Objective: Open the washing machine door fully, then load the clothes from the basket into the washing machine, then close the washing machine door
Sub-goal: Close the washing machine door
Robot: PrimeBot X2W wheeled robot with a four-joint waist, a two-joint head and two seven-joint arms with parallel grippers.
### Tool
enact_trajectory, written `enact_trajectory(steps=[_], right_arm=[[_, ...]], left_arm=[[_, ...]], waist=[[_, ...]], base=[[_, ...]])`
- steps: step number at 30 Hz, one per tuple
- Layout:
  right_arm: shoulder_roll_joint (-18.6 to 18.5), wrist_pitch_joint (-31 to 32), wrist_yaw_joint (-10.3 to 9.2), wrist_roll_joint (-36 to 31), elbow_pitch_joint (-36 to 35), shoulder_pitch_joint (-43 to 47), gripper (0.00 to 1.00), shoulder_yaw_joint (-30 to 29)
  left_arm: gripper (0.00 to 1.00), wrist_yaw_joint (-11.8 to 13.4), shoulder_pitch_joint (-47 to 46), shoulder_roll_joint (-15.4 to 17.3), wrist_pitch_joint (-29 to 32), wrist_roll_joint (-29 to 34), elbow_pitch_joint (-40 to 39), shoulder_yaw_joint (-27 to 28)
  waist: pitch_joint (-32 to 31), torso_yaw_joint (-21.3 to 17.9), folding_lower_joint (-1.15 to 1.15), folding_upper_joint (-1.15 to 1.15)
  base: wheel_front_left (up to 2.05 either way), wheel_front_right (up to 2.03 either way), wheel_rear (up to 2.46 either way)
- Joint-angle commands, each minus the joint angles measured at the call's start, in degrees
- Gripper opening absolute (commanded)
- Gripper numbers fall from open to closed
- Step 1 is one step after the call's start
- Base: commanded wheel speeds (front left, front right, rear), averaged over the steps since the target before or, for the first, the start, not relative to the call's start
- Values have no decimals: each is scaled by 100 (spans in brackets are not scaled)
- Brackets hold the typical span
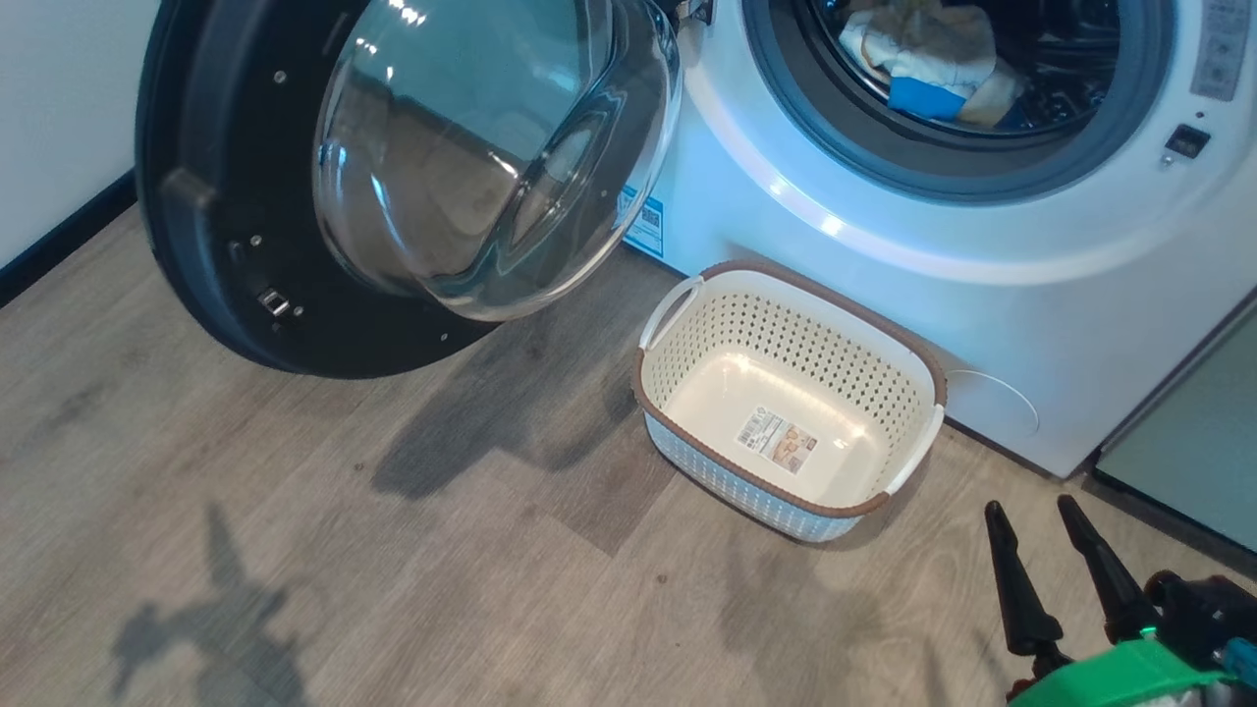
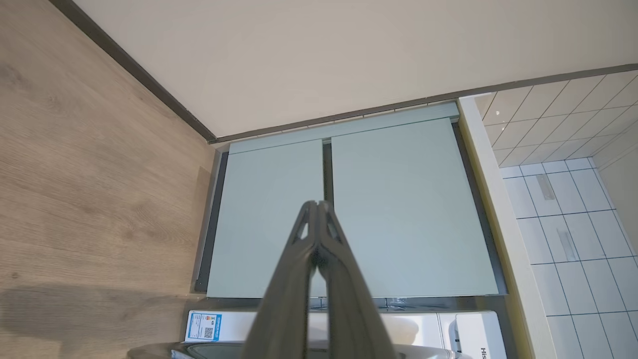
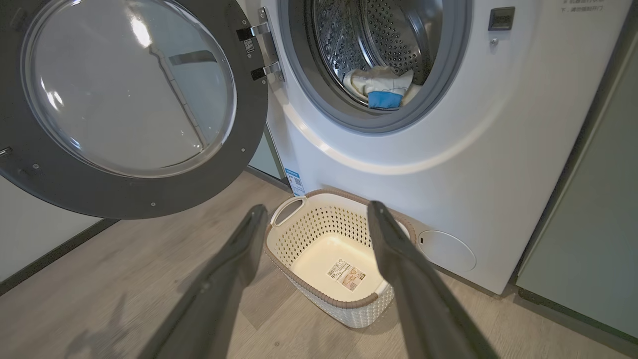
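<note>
The washing machine (image 1: 884, 265) stands at the upper right with its round drum opening uncovered. The clothes (image 1: 918, 54), pale fabric with a bright blue piece, lie inside the drum (image 3: 381, 87). The washing machine door (image 1: 211, 275) hangs swung out to the left, its glass bowl facing me (image 3: 124, 94). On the floor in front of the machine (image 3: 398, 164) sits the cream basket (image 1: 786, 334), holding just its label sticker (image 3: 319, 259). My right gripper (image 1: 1031, 511) is open and empty, low at the right, its fingers clear of the basket. My left gripper (image 2: 316, 204) is shut on nothing and points at the cabinets.
Pale green cabinets (image 3: 588, 239) flank the machine's right side, and others (image 2: 398, 209) fill the left wrist view beside white wall tiles (image 2: 563, 209). A white wall with a dark skirting (image 1: 59, 245) runs behind the door. Wooden floor (image 1: 295, 540) spreads to the left of the basket.
</note>
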Motion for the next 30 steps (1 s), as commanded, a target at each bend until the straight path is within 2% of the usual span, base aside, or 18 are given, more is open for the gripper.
enact_trajectory(steps=[1,9,30], right_arm=[[-173,-39,-15,-3,-199,-299,100,121],[-301,-39,-15,-5,-218,-384,100,142],[-497,-39,-15,-38,-258,-637,100,149]], left_arm=[[0,6,-334,480,125,43,-26,25],[0,8,-922,636,343,164,405,-169],[0,-7,-1607,469,1043,440,727,-685]], waist=[[39,-24,0,0],[231,-109,0,0],[773,-493,0,0]], base=[[0,0,0],[0,0,0],[0,0,0]])
